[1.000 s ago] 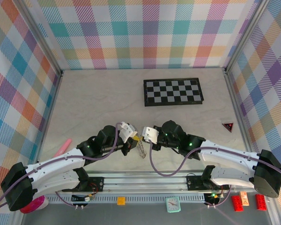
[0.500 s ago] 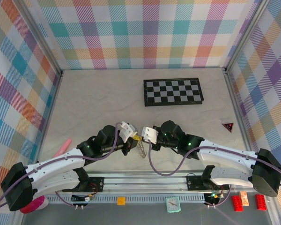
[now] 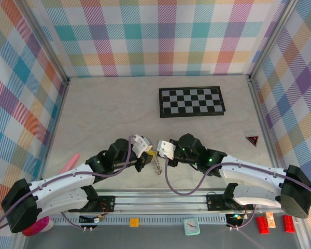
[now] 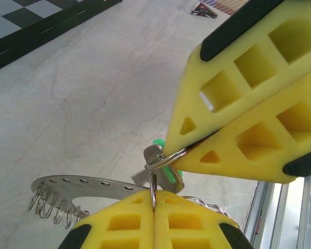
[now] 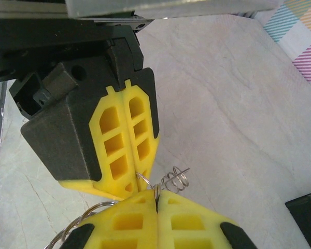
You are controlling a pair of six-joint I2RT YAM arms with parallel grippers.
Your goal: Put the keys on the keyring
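My left gripper (image 3: 151,153) and right gripper (image 3: 157,154) meet tip to tip above the table's near middle. The keyring (image 3: 156,166) dangles just below them. In the left wrist view it is a flat metal arc (image 4: 83,185) with small wire rings along its edge. The left gripper (image 4: 154,205) is shut on one thin upright wire loop. The right gripper's yellow fingers (image 4: 238,104) pinch a small split ring that passes through a green-headed key (image 4: 168,168). In the right wrist view the right gripper (image 5: 156,199) is shut on a wire loop, against the left fingers (image 5: 125,140).
A black-and-white checkerboard (image 3: 192,101) lies at the back right of the table. A small red triangle (image 3: 252,140) sits near the right wall and a pink object (image 3: 69,163) near the left wall. The aluminium rail (image 3: 160,199) runs along the near edge.
Both grippers stay shut and tip to tip. The dangling keyring hangs as before.
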